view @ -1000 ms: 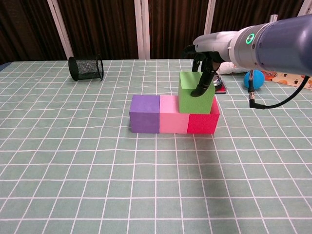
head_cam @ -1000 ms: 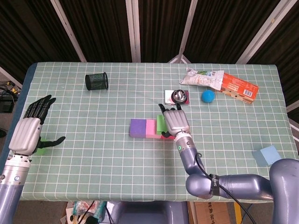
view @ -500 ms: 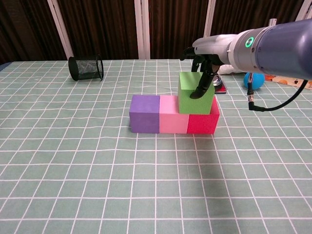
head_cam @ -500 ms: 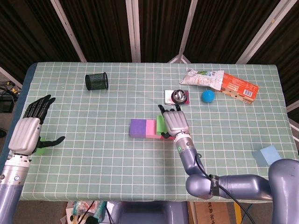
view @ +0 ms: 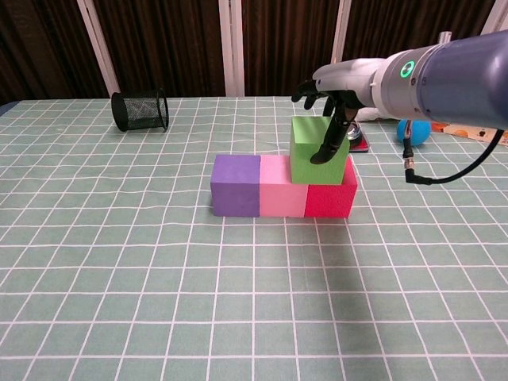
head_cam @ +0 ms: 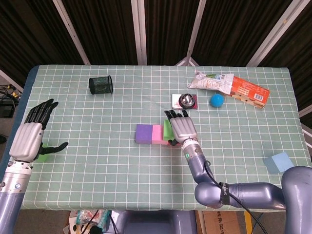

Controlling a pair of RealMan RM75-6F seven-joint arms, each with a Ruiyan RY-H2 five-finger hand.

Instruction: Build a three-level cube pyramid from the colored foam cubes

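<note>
Green cube [view: 318,151] unmoved since before; your right hand [view: 327,103] is still at it, fingers open. Four cubes are stacked, with purple [view: 236,184], pink [view: 283,186] and red [view: 331,199] below. Your left hand [head_cam: 30,138] hovers, fingers apart.

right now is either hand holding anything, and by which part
The right hand has a finger against the front face of the green cube on top of the red cube; it is open, not gripping. The left hand holds nothing.

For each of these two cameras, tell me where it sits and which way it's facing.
Head view: high above the near edge, looking down on the table; shows both arms, the left hand and the right hand.
Chest view: low at the near edge, looking forward and down across the table; shows only the right arm and hand.
Shared: the right hand on the green cube, the purple cube, the mesh cup.
</note>
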